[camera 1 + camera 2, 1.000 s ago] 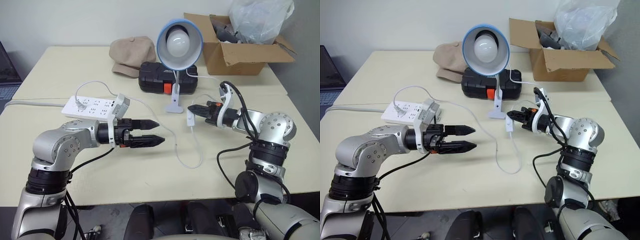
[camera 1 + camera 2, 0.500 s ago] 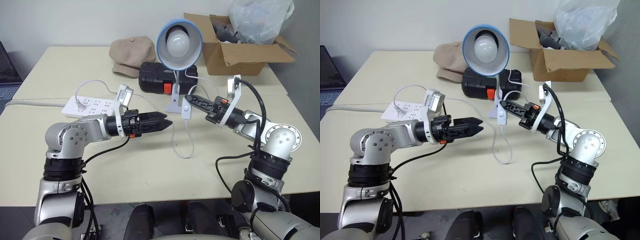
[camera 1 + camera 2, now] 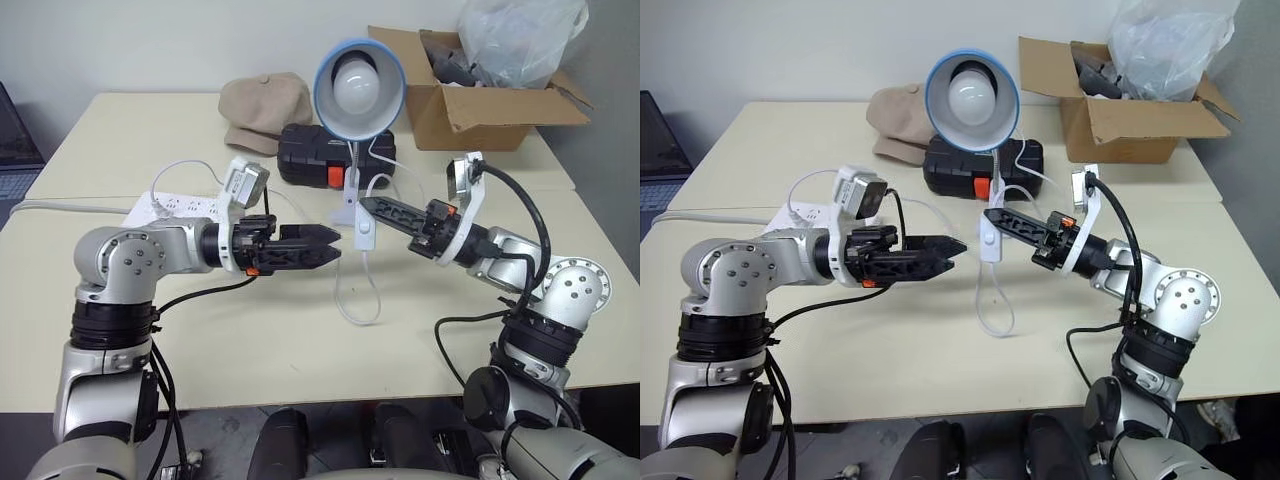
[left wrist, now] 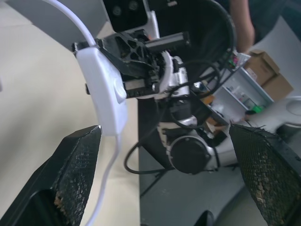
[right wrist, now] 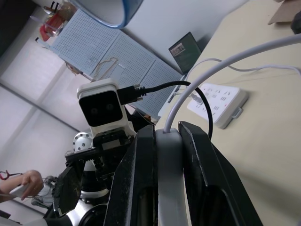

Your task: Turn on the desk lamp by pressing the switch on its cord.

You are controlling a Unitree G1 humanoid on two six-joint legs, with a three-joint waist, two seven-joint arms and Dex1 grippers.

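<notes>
A pale cream desk [image 3: 300,340] stands against a plain white wall. At its back sit an open cardboard box [image 3: 480,105] holding a plastic bag, a tan cap [image 3: 262,108] and a black case [image 3: 315,155]. A white power strip [image 3: 175,208] lies to the left. The desk lamp [image 3: 358,88], its blue shade facing forward and its bulb unlit, is clipped upright mid-desk.

The right hand [image 3: 372,208] is pressed together on the switch [image 3: 364,233], holding it raised above the desk with the cord [image 3: 352,300] looping down below it. The left hand [image 3: 325,245], fingers spread, points at the switch from just beside it.

To do this step well, the right hand should probably hold the switch steady while one left fingertip [image 4: 75,160] pushes squarely on the rocker.
</notes>
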